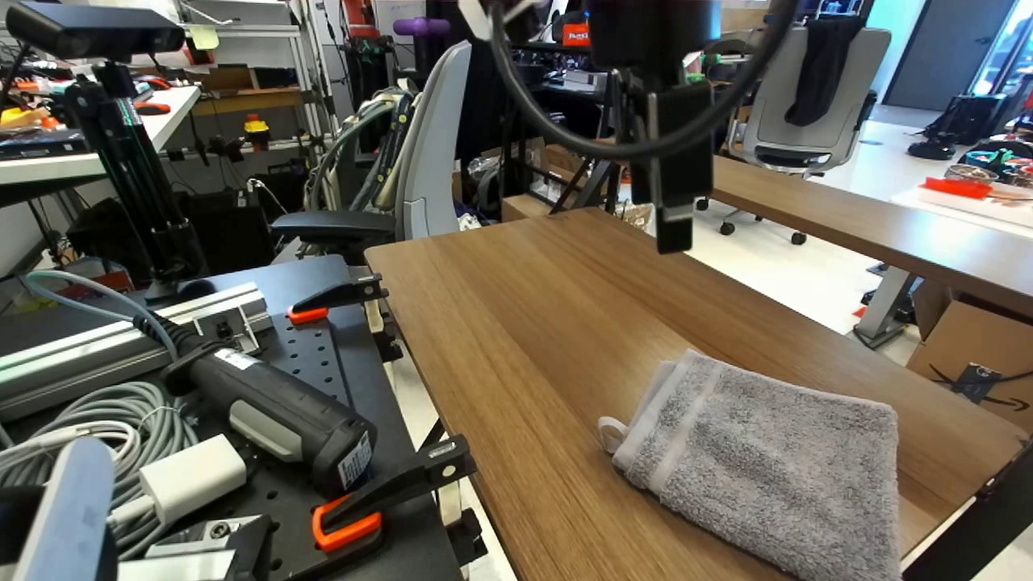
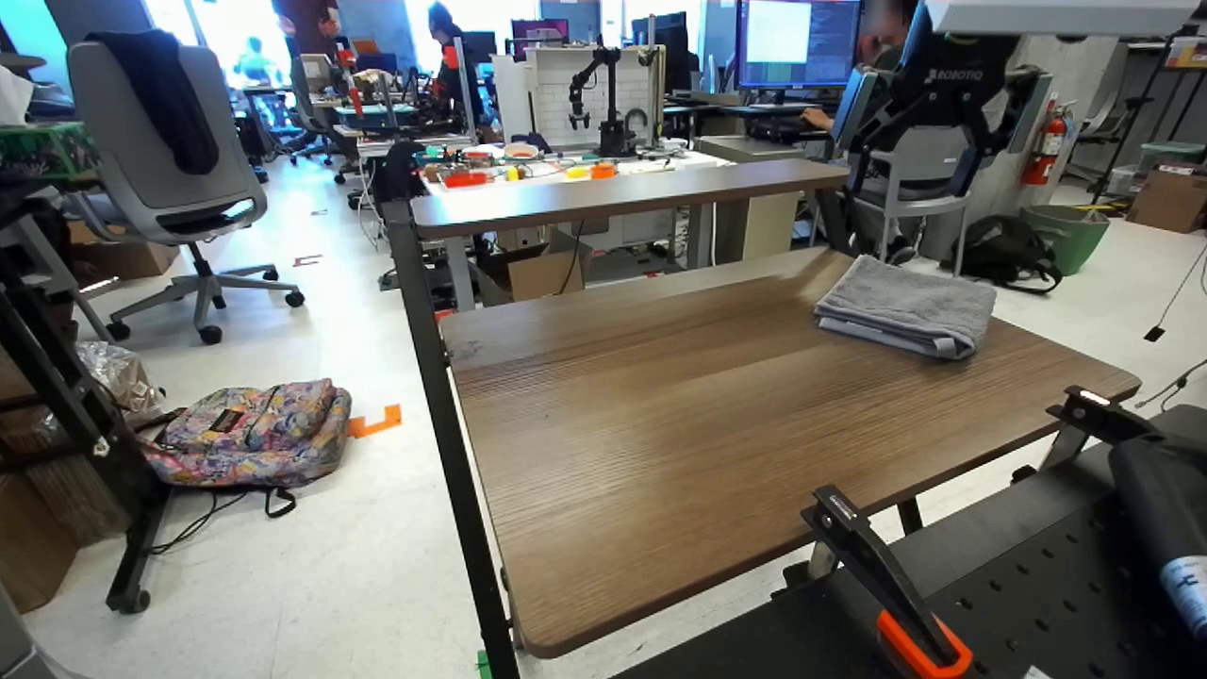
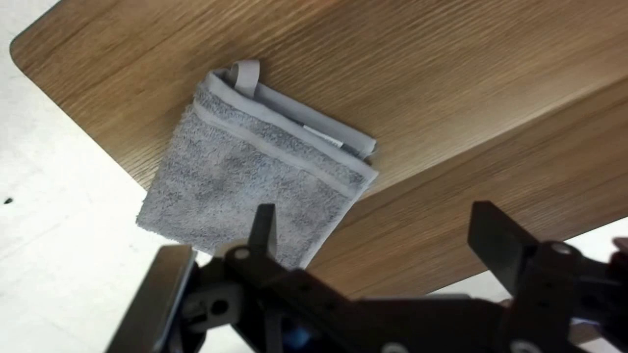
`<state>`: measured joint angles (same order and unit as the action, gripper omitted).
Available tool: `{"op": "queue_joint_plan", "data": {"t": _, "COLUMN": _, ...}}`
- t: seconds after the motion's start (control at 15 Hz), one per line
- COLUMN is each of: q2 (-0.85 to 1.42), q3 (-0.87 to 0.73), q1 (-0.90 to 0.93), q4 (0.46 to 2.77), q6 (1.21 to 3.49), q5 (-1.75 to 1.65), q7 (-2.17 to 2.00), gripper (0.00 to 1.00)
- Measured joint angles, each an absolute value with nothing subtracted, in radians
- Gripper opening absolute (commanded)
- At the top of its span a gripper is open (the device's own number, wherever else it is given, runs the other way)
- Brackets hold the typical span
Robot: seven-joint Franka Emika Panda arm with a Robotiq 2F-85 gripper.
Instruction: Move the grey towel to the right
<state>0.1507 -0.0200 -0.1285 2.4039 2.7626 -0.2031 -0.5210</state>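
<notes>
The grey towel (image 1: 750,460) lies folded and fairly flat on the wooden table (image 1: 516,323), near one end. It also shows in an exterior view (image 2: 910,302) and in the wrist view (image 3: 245,171), with its loop tag at one corner and its far part reaching the table's edge. My gripper (image 3: 375,204) is open with nothing between its fingers. In the wrist view one finger overlaps the towel and the other overlaps bare wood. In both exterior views the gripper (image 1: 666,214) hangs in the air, well above the table and apart from the towel.
A black perforated bench (image 1: 323,363) adjoins the table, with clamps (image 1: 411,476), a dark handheld tool (image 1: 274,403) and coiled cables (image 1: 137,420). A second wooden desk (image 2: 622,196) stands behind the table. A dark post (image 2: 438,415) runs along one table end.
</notes>
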Motion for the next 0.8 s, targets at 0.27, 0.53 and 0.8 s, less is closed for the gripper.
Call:
{"op": "queue_joint_plan", "data": {"t": 0.27, "q2": 0.287, "q3": -0.105, "q1": -0.107, "q4": 2.282, "q6": 2.762, "q5": -0.178, "q7": -0.521, "gripper": 1.00}}
{"op": "queue_joint_plan", "data": {"t": 0.53, "q2": 0.380, "q3": -0.154, "q1": -0.100, "q4": 2.207, "q6": 2.762, "q5": -0.107, "q7": -0.505, "gripper": 1.00}}
{"op": "queue_joint_plan", "data": {"t": 0.8, "q2": 0.468, "q3": -0.186, "q1": -0.100, "q4": 2.168, "q6": 2.762, "q5": -0.055, "q7": -0.495, "gripper": 1.00}}
